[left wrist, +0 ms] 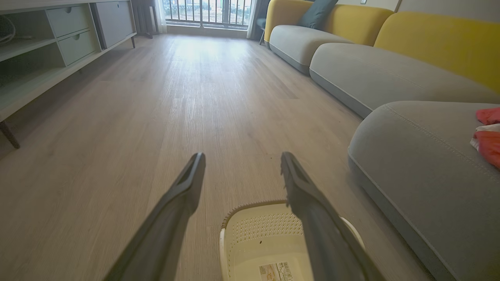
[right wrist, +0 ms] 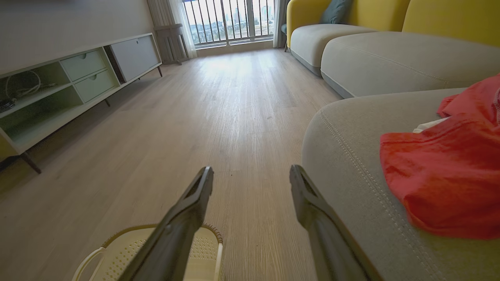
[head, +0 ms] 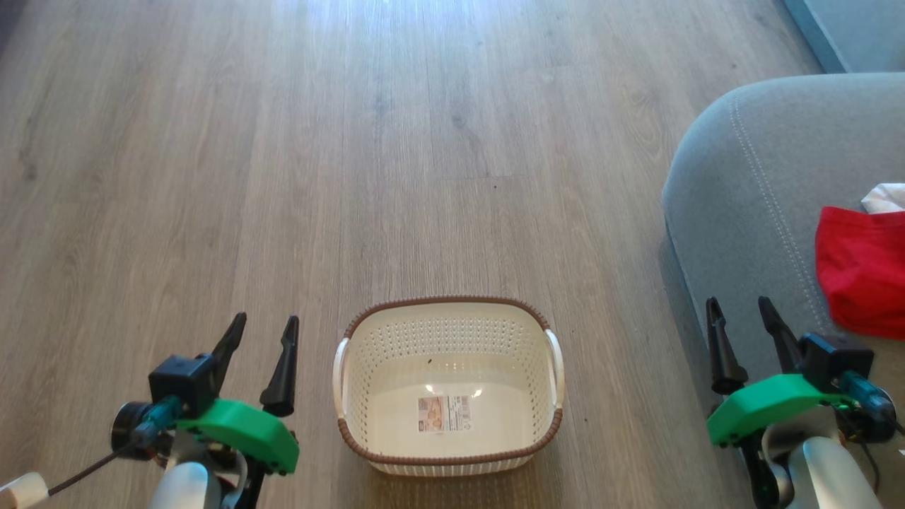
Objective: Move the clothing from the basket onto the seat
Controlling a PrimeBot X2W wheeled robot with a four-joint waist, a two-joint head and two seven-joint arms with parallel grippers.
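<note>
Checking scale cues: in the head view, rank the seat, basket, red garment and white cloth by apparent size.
1. seat, cut off by the frame
2. basket
3. red garment, also cut off
4. white cloth

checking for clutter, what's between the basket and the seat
Bare floor and nothing else between the basket and the seat, clearest in the head view.

Red clothing (head: 862, 276) partly beyond the right edge
</note>
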